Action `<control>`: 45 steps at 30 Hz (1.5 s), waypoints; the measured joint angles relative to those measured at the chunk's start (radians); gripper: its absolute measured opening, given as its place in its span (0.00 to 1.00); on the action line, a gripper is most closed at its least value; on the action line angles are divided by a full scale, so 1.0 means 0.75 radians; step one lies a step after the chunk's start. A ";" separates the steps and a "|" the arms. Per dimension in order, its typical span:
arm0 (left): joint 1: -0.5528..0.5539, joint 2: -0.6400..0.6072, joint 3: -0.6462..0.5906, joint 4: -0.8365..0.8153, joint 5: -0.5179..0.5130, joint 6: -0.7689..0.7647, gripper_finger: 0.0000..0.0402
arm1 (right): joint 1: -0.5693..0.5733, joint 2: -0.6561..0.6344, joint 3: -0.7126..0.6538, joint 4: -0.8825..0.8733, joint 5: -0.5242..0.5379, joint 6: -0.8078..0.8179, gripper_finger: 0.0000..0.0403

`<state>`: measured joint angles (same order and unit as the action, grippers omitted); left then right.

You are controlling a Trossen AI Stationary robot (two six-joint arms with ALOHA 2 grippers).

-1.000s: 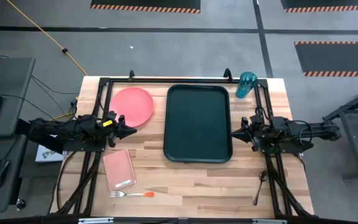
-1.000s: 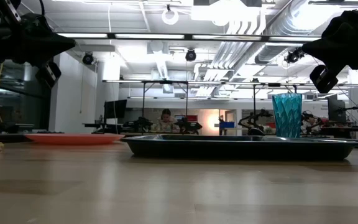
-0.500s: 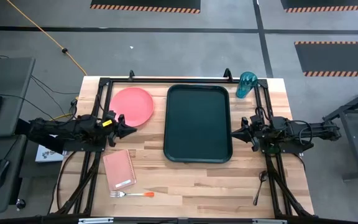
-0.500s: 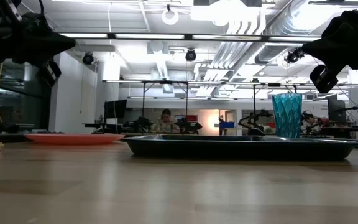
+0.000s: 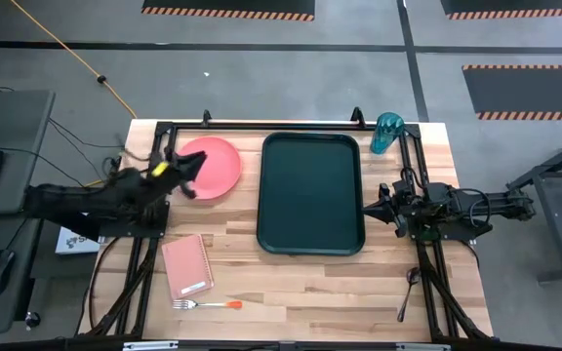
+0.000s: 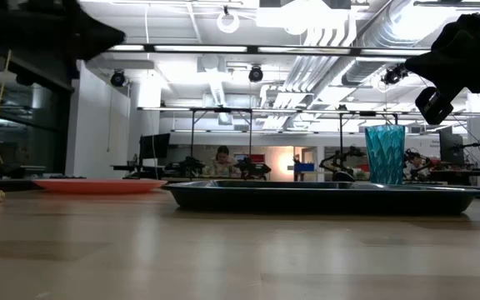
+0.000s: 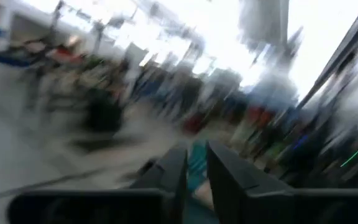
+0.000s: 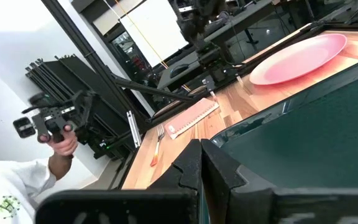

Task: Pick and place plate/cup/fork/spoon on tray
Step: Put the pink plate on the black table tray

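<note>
The plate (image 5: 209, 166) is seen upper left of the high view, left of the empty tray (image 5: 310, 192). It is judged stiff, light and smooth, best taken at its thin rim. The left end effector (image 5: 191, 176) is held over its lower left edge, fingers slightly parted, pinching nothing. The right end effector (image 5: 368, 208), pressed together, is parked at the tray's right rim. Only the right wrist view shows a person's hand (image 8: 59, 140) beyond the surface.

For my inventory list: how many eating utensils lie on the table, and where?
2. The fork lies near the front edge, just past the notebook. The spoon lies at the front right, just left of the right arm's frame. None seems hidden.
</note>
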<state>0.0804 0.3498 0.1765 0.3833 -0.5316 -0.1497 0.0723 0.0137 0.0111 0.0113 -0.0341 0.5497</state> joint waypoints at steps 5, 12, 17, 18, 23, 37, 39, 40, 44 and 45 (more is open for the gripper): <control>0.163 0.424 0.357 -0.563 0.038 0.051 0.32 | 0.000 0.000 0.000 0.000 0.000 0.000 0.00; 0.254 0.872 0.533 -0.963 0.105 -0.195 0.48 | 0.000 0.000 0.000 0.000 0.000 0.000 0.00; 0.200 1.064 0.534 -0.922 0.189 -0.361 0.51 | 0.000 0.000 0.000 0.000 0.000 0.000 0.00; 0.183 1.095 0.534 -0.924 0.169 -0.389 0.51 | -0.001 0.000 0.000 0.000 0.000 0.000 0.00; 0.103 1.247 0.535 -0.905 0.070 -0.502 0.51 | 0.000 0.000 0.000 0.000 0.000 0.000 0.00; 0.039 1.476 0.535 -0.863 -0.077 -0.585 0.51 | 0.000 0.000 0.000 0.000 0.000 0.000 0.00; 0.040 1.498 0.535 -0.879 -0.079 -0.593 0.51 | 0.000 0.000 0.000 0.000 0.000 0.000 0.00; 0.040 1.511 0.535 -0.882 -0.067 -0.597 0.51 | 0.000 0.000 0.000 0.000 0.000 0.000 0.00; 0.039 1.556 0.535 -0.891 -0.038 -0.618 0.51 | 0.000 0.000 0.000 0.000 0.000 0.000 0.00; 0.039 1.569 0.535 -0.897 -0.044 -0.625 0.51 | 0.000 0.000 0.000 0.000 0.000 0.000 0.00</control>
<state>0.1101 1.5265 0.5774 -0.2896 -0.5645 -0.6183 0.0723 0.0137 0.0111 0.0116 -0.0338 0.5495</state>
